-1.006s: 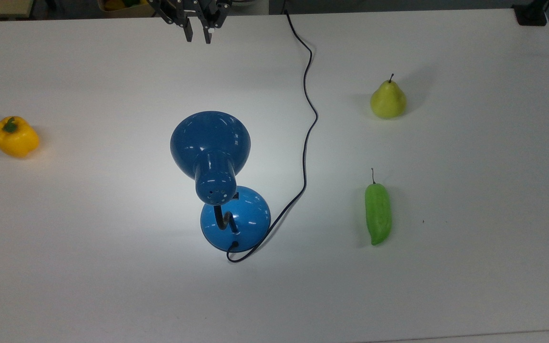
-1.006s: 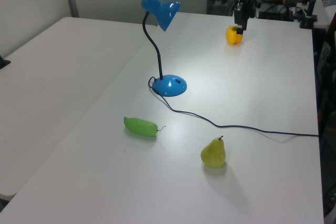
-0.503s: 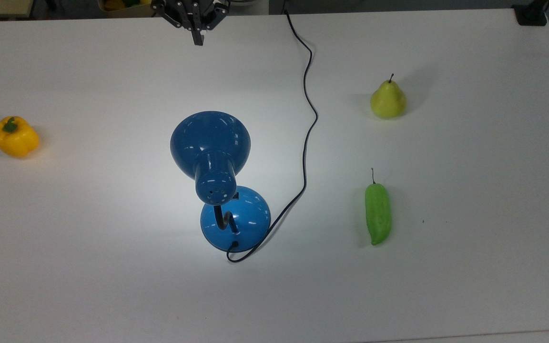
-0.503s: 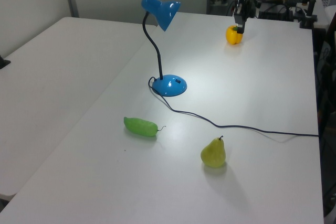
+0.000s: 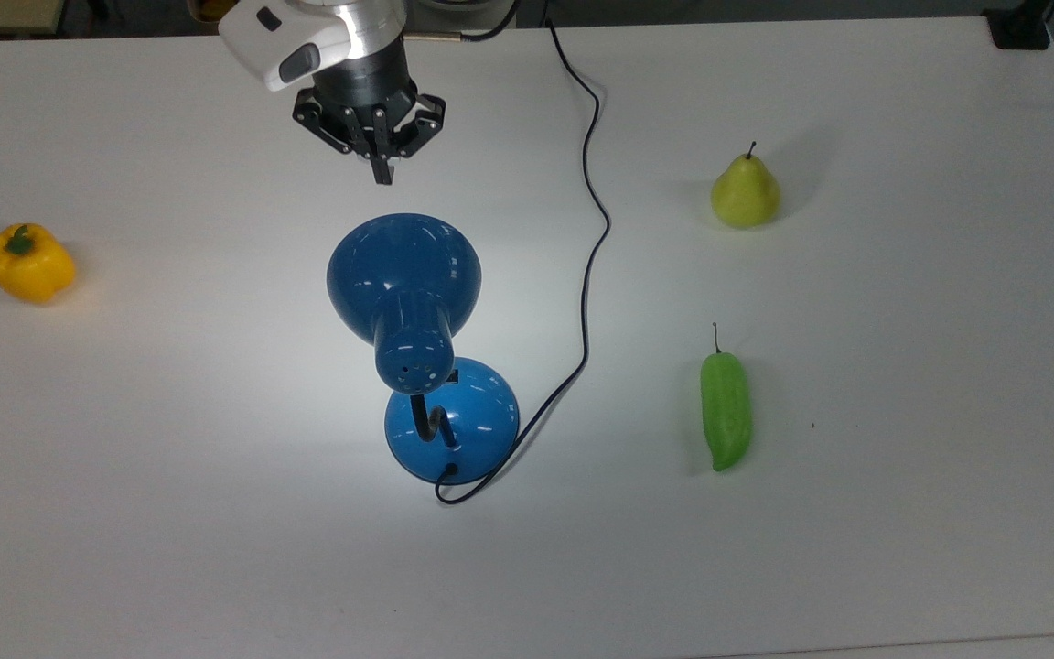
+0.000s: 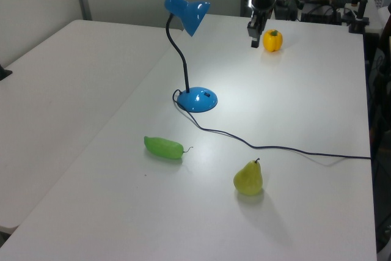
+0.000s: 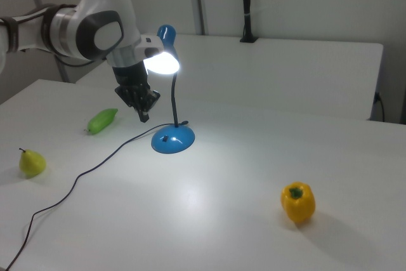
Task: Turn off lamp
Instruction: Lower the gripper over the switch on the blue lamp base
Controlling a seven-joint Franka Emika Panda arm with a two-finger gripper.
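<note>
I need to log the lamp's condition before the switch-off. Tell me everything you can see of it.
The lamp is glossy blue, seemingly painted metal: a bell-shaped shade, a black bendy neck and a round domed base flat on the white table. It is lit; the right view shows the shade's mouth glowing. A small dark patch marks the base. A thin black cord leaves the base. Nothing else touches it.
</note>
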